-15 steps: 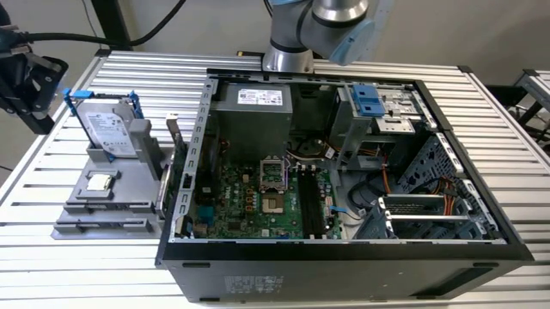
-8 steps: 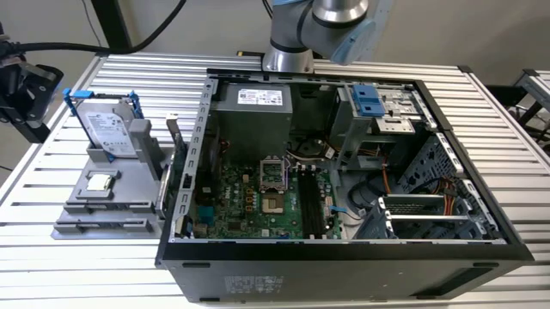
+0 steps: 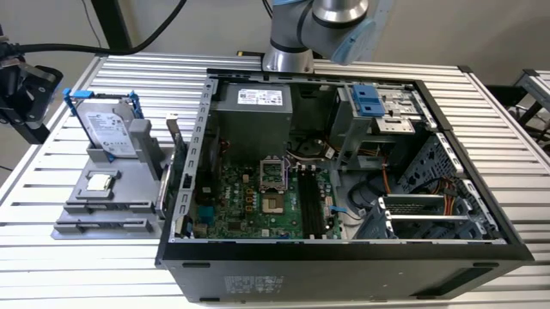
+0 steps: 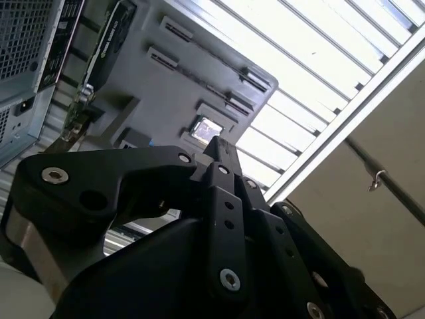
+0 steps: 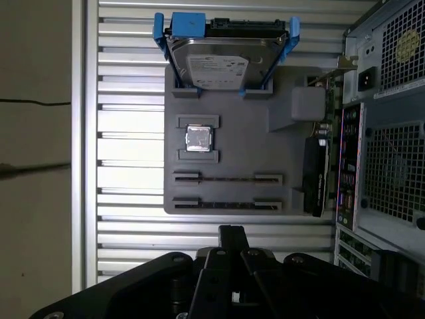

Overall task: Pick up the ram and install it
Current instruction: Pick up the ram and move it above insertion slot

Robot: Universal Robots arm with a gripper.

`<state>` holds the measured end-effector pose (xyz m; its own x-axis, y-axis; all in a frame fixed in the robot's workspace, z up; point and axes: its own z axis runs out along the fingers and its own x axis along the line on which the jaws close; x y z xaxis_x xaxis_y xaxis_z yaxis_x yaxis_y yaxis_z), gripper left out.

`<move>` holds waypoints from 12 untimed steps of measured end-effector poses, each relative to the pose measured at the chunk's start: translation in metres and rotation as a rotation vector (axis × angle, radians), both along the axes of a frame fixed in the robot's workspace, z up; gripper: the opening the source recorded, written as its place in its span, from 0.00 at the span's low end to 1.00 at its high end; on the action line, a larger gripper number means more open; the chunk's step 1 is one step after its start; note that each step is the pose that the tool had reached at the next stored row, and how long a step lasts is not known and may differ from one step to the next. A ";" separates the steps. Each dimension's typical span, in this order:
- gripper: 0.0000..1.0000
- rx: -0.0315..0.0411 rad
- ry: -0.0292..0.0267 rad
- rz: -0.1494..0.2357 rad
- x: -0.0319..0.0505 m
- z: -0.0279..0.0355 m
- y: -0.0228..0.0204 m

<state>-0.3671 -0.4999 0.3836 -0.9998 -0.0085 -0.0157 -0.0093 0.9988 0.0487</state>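
My gripper (image 5: 230, 230) hangs high over the metal table, just off the slotted end of a grey fixture (image 5: 229, 133). In both wrist views its black fingers (image 4: 216, 149) meet at the tips, shut, with nothing between them. Two long slotted holders lie on the fixture's end nearest the gripper. Each shows a thin dark strip edge-on, and the ram (image 5: 228, 204) appears to be such a strip. I cannot tell its colour or chips from here. The black memory slots (image 3: 310, 203) sit on the green motherboard inside the open computer case (image 3: 344, 248).
On the fixture stand a silver hard drive in a blue frame (image 5: 222, 63), a small square chip (image 5: 198, 139) and a black card (image 5: 316, 174) against the case wall. The table edge (image 5: 83, 159) is close. My black gripper with its cable is at the exterior view's left.
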 end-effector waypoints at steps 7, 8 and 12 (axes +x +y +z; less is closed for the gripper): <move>0.00 0.0000 -0.0001 0.000 0.0000 0.0000 -0.0001; 0.00 0.0000 0.0000 0.002 0.0000 0.0000 -0.0001; 0.00 0.0000 -0.0001 0.023 -0.0001 0.0000 -0.0001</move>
